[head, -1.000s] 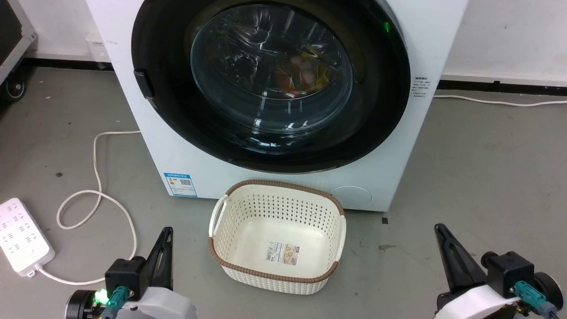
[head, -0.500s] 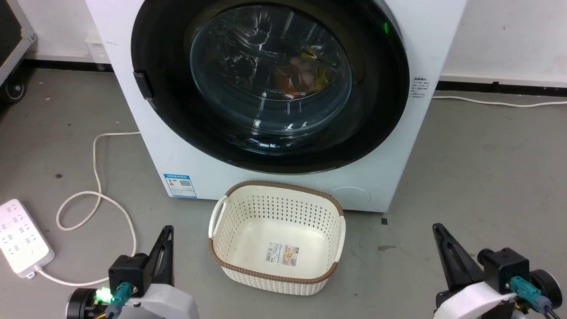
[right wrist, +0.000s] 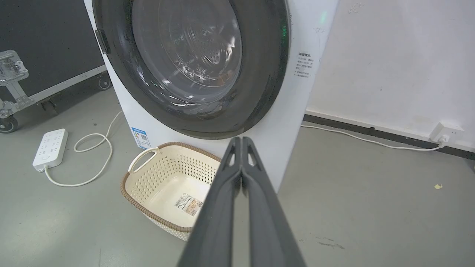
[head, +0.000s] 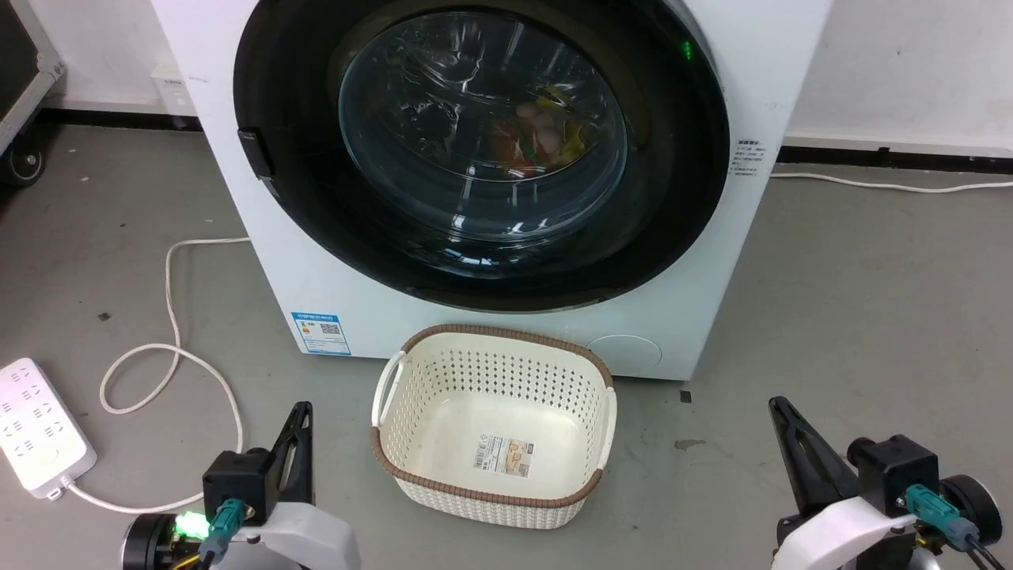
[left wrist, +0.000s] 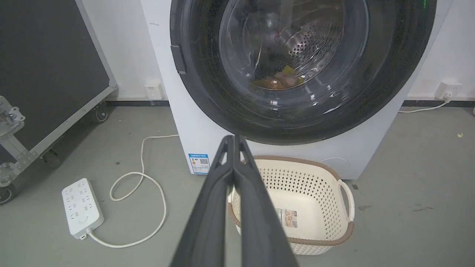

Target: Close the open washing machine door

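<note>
washing machine door (head: 483, 150) shut, left tool (head: 301, 409) and right tool (head: 779, 405) low, clear of it, both pressed together

The washing machine (head: 332, 269) stands against the wall (head: 910, 63), the washing machine door (head: 681, 206) flat on its front with laundry (head: 538, 142) inside behind it. A basket (head: 475, 507) sits just before the machine's foot. Left of the machine, as the robot faces it, a cable (head: 168, 285) loops forward to a power strip (head: 39, 427); farther left and back stands a wheeled case (left wrist: 48, 66). Right of the machine a second cable (head: 870, 184) runs along the wall. The left gripper (head: 301, 412) and right gripper (head: 779, 408) hang before the machine, flanking the basket.
</note>
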Tool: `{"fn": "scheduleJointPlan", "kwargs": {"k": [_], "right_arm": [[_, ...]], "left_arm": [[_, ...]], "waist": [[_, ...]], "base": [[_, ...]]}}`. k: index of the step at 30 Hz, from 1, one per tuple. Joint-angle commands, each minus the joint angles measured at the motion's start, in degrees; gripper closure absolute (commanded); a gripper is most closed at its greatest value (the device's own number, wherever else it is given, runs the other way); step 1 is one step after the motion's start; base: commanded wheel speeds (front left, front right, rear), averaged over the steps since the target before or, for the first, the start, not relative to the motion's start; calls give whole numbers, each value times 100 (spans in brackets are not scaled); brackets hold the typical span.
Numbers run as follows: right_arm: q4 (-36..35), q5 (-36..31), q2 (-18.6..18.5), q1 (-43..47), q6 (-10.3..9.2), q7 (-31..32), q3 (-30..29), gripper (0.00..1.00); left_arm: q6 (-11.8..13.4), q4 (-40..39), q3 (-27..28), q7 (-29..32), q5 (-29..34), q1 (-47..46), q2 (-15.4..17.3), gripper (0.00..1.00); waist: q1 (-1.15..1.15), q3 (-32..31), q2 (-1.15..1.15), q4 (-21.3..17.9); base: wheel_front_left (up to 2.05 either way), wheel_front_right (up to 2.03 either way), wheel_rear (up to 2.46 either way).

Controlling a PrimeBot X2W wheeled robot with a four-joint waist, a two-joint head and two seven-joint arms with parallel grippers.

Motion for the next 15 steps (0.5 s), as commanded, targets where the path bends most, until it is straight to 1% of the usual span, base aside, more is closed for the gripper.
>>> {"fn": "scheduleJointPlan", "kwargs": {"k": [1,15], "right_arm": [[-23,-37,-15,-76,-4,30,4,100],[-24,-46,-16,-83,-4,50,5,100]], "left_arm": [[40,-40,18,30,71,-104,-19,100],[50,-49,18,50,90,-108,-28,100]], "waist": [[0,-2,0,-1],[0,-4,0,-2]], "base": [[0,0,0],[0,0,0]]}}
